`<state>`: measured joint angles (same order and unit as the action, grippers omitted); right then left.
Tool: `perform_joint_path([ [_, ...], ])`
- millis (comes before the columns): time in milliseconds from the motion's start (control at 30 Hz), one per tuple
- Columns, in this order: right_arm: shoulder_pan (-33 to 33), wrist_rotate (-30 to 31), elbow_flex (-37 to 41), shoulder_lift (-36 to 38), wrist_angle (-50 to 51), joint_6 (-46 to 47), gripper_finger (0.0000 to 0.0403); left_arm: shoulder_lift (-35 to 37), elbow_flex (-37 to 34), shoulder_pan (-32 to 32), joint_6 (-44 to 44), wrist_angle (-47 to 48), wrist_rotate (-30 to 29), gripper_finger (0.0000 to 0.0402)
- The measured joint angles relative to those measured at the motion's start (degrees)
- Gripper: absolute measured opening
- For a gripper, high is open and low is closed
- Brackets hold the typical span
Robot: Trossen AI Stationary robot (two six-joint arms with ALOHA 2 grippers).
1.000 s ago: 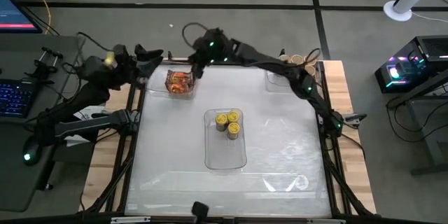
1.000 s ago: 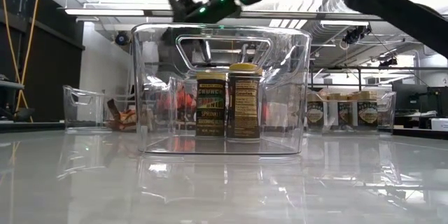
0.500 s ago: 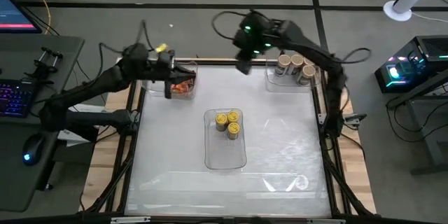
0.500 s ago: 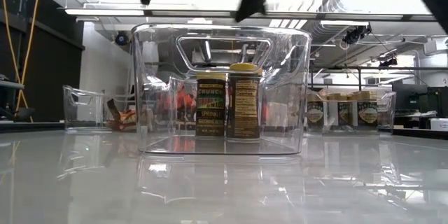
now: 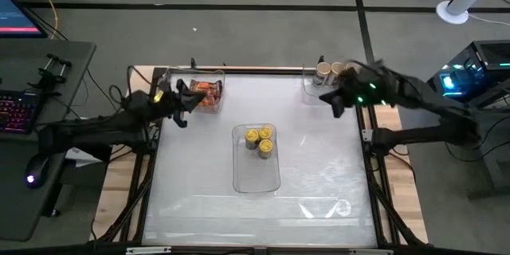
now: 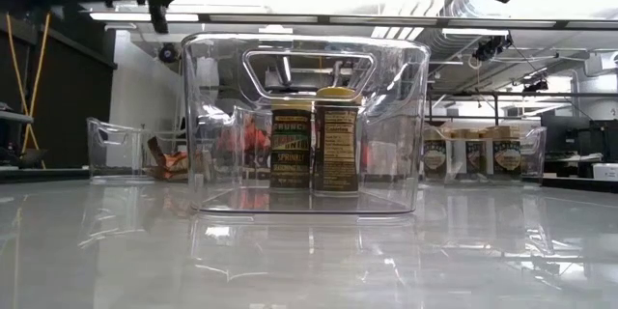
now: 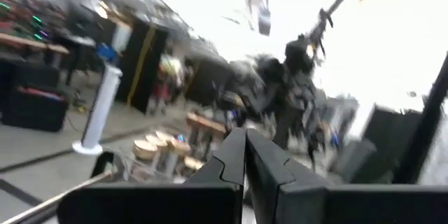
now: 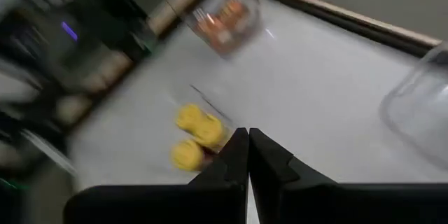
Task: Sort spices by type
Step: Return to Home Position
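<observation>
– High view: where are the two grippers?
– Both hang over the white table (image 5: 319,177), well apart from each other. The left gripper (image 5: 185,102) is by one side edge and the right gripper (image 5: 335,102) is near the opposite one.

– Are the jaws spread or pressed together?
– Pressed together and empty on both arms. In the left wrist view, the left gripper's two dark fingers (image 7: 227,164) meet with no gap. The right wrist view shows the same for the right gripper's fingers (image 8: 266,164).

– What lies nearest the left jaws?
– The left bin (image 5: 218,103), made of clear plastic, sits just ahead of their tips. Orange-red packets (image 5: 205,93) lie piled inside it. In the low view this gripper is up at the top of the picture, higher than the bin's rim, so the jaws touch neither bin nor packets.

– And nearest the right jaws?
– The right bin (image 5: 309,92) sits just beside them. Beige-lid jars (image 5: 324,70) stand upright in it, partly hidden by the arm. The low view shows these jaws also raised above the bins.

– What is between the two pairs of jaws?
– The middle bin (image 5: 256,177) is between them, set back from both and touching neither. Yellow-lid jars (image 5: 259,139) stand clustered at the end of it nearer the jaws. In the low view, two of them stand upright side by side with their labels facing the camera.
</observation>
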<state>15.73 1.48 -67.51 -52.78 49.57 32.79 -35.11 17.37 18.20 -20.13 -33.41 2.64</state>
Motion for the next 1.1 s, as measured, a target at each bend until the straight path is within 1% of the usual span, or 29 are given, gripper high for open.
perform_joint_path([
  [67,-2.56,2.06,5.64,5.21,-6.43,5.54,0.0000,-0.37,-3.42,-0.63,-1.87,-5.71,-2.21,0.0000],
  [167,-5.26,5.65,10.68,9.57,-13.29,10.23,0.0000,-1.01,-7.45,-2.00,-5.14,-10.88,-2.62,0.0000],
  [267,-6.39,7.86,12.31,10.80,-16.09,11.33,0.0000,-0.81,-10.57,-4.36,-7.53,-14.78,-3.90,0.0000],
  [400,-6.52,8.58,12.31,10.08,-17.36,12.11,0.0000,0.27,-13.80,-8.91,-8.36,-17.82,-7.31,0.0000],
  [533,-6.52,8.40,12.31,9.35,-17.67,12.53,0.0000,2.99,-16.51,-14.29,-8.30,-17.56,-10.05,0.0000],
  [667,-6.52,7.26,12.31,9.23,-17.67,15.49,0.0000,6.14,-16.73,-17.74,-5.36,-11.54,-13.05,0.0000],
  [767,-6.52,6.36,12.31,9.50,-17.39,16.22,0.0000,8.70,-16.73,-17.80,-5.60,-7.72,-13.24,0.0000],
  [900,-6.52,5.75,12.31,9.94,-14.16,15.06,0.0000,11.76,-16.73,-17.82,-4.74,-5.19,-11.90,0.0000],
  [1100,-7.44,2.78,12.34,10.21,-4.80,10.39,0.0000,12.89,-16.71,-17.82,-5.13,-5.28,-11.84,0.0000],
])
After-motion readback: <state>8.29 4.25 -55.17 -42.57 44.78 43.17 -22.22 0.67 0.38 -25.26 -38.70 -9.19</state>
